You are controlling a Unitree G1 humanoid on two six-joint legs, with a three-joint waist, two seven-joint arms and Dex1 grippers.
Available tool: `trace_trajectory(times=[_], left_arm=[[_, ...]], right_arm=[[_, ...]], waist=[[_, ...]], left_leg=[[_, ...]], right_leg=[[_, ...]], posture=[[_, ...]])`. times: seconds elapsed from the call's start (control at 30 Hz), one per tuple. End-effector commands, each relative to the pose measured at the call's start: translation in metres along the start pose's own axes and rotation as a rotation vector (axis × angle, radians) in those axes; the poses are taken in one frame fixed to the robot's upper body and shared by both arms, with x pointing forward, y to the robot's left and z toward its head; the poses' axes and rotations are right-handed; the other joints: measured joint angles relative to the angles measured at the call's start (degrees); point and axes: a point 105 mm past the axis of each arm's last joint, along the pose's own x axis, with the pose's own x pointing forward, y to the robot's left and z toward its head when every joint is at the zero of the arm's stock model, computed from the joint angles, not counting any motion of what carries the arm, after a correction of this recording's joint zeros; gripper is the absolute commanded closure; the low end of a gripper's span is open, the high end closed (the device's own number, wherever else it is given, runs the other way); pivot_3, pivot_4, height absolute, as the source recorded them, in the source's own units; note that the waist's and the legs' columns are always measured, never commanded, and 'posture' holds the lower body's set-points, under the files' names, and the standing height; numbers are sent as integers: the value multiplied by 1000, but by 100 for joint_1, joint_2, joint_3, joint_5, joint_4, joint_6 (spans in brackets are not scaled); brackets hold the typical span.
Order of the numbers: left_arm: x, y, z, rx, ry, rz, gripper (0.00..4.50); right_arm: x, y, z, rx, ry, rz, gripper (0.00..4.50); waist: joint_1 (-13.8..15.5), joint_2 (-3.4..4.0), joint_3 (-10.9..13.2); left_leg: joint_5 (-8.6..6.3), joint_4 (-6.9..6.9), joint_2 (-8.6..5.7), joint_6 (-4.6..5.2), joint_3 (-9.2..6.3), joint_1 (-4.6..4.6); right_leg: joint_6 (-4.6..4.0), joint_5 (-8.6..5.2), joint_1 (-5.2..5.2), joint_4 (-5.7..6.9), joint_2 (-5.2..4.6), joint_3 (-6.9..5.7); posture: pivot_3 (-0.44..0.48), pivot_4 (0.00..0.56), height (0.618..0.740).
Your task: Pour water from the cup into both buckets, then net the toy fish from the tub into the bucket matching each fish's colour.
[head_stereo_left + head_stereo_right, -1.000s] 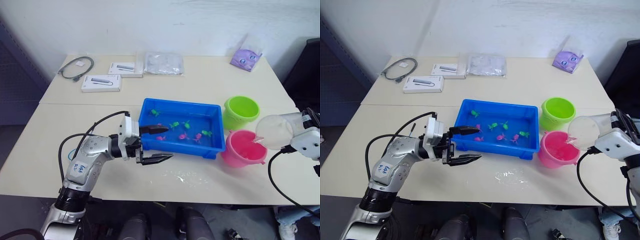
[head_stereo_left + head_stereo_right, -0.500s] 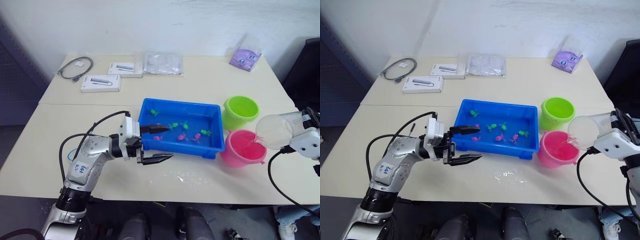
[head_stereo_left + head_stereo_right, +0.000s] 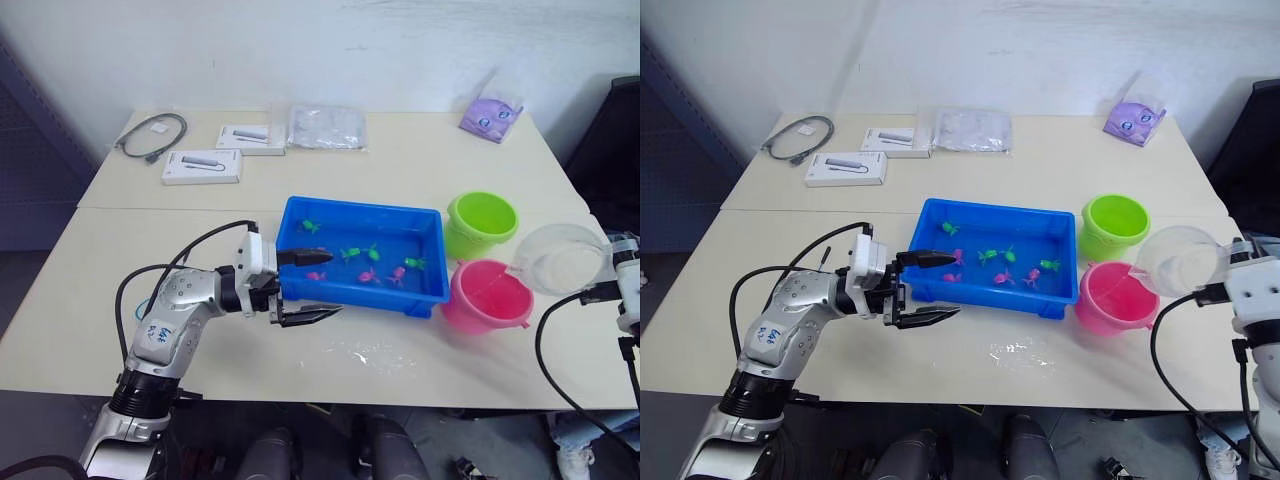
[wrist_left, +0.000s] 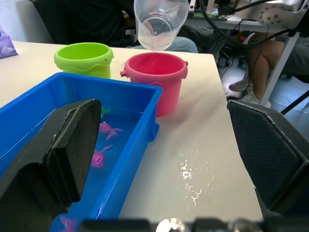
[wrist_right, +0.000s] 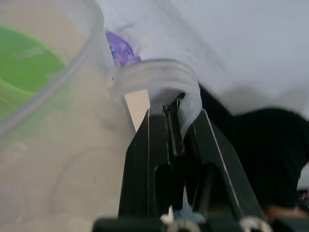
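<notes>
Right tool [image 5: 174, 145] pinches the clear cup [image 3: 565, 258] by its handle; cup has tipped back toward level since a second ago, still above the pink bucket [image 3: 488, 296]. Left tool [image 3: 305, 287] spread wide, unmoved beside the blue tub [image 3: 432, 268] on the desk [image 3: 420, 165].

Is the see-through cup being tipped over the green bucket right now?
No, the cup is tilted above the pink bucket, while the green bucket stands beside it.
</notes>
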Motion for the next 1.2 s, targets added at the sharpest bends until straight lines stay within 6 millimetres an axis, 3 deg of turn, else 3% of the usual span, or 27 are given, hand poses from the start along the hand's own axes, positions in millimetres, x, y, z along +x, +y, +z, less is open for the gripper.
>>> trace_trajectory(times=[0.03,0.2,0.27,0.5,0.73,1.2], left_arm=[[-15,20,21,23,-48,72,0],[-24,39,33,-2,-82,148,0],[-24,46,38,6,-100,172,0],[-17,53,40,36,-111,179,0],[-14,56,42,48,-136,236,0],[-7,47,32,57,-101,224,0]], right_arm=[[9,-23,19,258,40,-55,4474],[32,-28,16,373,298,-113,4474],[46,-24,29,351,271,-55,4474],[83,-28,46,104,227,-66,4474],[110,-14,56,-212,148,-2,4474],[129,11,59,-729,-16,-45,4474]], waist=[[-13,0,0],[-17,0,0],[-3,0,0],[12,-1,1],[-2,-3,2],[-10,-5,3]], left_leg=[[0,5,0,1,0,0],[0,5,2,3,-1,2],[3,5,-1,7,-2,-3],[0,4,-8,16,-1,-21],[3,4,-10,15,0,-25],[12,5,-8,-4,-2,-24]], right_leg=[[0,0,-1,8,-1,1],[-2,0,-4,17,-4,4],[-3,0,-12,22,-8,4],[7,5,-14,18,-6,-8],[12,7,-15,10,-6,-11],[12,7,-15,9,-5,-17]], posture=[[0,150,740],[0,150,740],[0,150,740],[0,150,740],[0,150,740],[0,150,740]])
